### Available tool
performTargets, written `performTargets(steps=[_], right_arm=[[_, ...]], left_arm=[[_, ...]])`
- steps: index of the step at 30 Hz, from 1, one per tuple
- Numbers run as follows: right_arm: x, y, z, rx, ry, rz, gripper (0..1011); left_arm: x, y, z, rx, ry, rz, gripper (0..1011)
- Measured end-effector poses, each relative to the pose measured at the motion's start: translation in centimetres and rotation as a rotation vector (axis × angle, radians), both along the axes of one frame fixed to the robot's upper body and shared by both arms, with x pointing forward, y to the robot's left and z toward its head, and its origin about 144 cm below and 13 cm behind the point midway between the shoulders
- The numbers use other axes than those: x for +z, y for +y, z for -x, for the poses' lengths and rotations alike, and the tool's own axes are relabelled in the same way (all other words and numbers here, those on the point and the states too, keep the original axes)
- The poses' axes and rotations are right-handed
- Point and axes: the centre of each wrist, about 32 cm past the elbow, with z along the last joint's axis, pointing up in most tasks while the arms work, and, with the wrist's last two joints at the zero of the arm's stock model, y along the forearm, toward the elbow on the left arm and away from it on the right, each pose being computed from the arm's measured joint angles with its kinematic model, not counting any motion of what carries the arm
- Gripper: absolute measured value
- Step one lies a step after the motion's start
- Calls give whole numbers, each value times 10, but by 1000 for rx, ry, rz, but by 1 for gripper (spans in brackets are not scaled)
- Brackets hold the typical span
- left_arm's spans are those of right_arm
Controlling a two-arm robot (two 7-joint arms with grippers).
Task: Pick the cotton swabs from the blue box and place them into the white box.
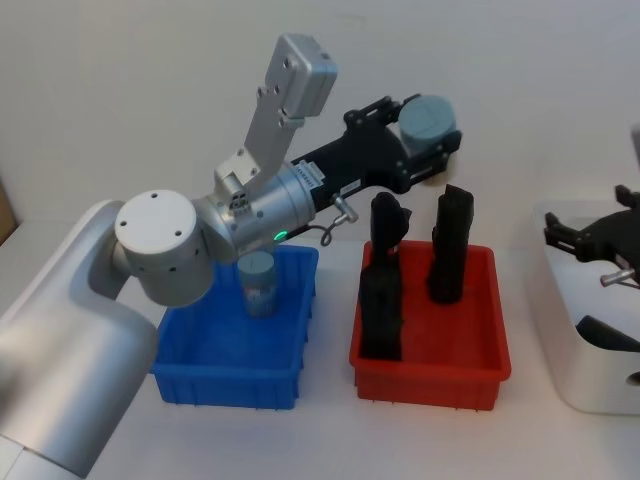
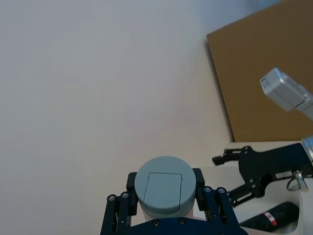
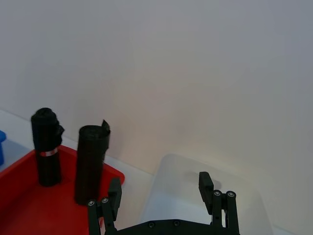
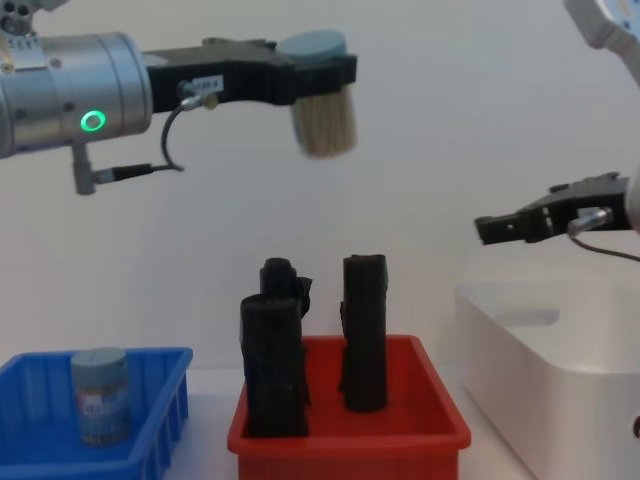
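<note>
Your left hand [image 1: 427, 135] is clamped on a swab tub [image 4: 325, 122] high above the red bin [image 1: 430, 368] — your right hand [image 3: 160, 190] hangs spread apart over the white box [image 4: 540, 350].

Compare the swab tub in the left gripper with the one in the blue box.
The held tub hangs in the air, clamped by the left gripper; the boxed tub stands upright in the blue box. The held tub shows bare sticks, the boxed tub a printed label. Both have grey-blue lids.
</note>
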Motion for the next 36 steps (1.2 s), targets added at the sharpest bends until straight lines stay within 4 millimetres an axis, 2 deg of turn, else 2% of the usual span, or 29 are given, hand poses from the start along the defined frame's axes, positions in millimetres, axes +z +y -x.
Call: performTargets(steps=[23, 36], right_arm=[[10, 24, -4, 334, -12, 12, 1001], [18, 37, 1, 405, -81, 52, 1001]], left_arm=[[-6, -13, -16, -58, 7, 67, 668], [-7, -15, -17, -33, 43, 53, 668]])
